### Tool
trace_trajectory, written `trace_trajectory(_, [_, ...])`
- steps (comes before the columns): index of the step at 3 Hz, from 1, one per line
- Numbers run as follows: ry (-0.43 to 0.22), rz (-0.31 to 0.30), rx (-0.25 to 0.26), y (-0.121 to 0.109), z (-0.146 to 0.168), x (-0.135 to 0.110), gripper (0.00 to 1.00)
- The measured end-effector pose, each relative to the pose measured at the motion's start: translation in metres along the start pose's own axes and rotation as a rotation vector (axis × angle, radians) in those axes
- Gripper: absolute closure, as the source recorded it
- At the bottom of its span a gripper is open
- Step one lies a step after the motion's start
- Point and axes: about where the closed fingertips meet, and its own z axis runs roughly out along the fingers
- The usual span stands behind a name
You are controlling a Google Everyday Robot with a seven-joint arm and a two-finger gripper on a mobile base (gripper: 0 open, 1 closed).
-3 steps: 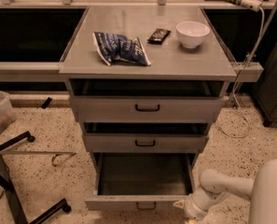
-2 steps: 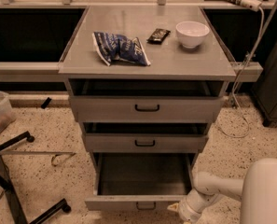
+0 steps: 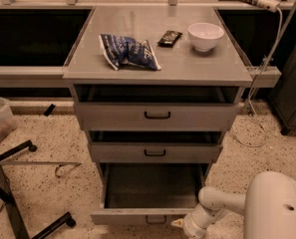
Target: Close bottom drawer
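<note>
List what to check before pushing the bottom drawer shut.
1. Bottom drawer pulled out, front panel facing the arm: ok.
2. Nothing protruding above its walls: ok.
3. Claw low at the panel's right end: ok.
4. Claw touching the panel: cannot tell.
5. Claw centred on the loop handle: not ok, it sits right of it.
6. Middle drawer out of the closing path: ok.

End effector (image 3: 179,224) sits before the bottom drawer (image 3: 125,216) front's right end.

Rounded white arm (image 3: 222,202), hand (image 3: 183,226) lower right
</note>
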Motion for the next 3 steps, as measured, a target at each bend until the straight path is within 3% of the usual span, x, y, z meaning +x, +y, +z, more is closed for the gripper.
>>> trace_trajectory(3, [-0.053,-0.006,0.083,-0.061,0.009,0.009,0.00])
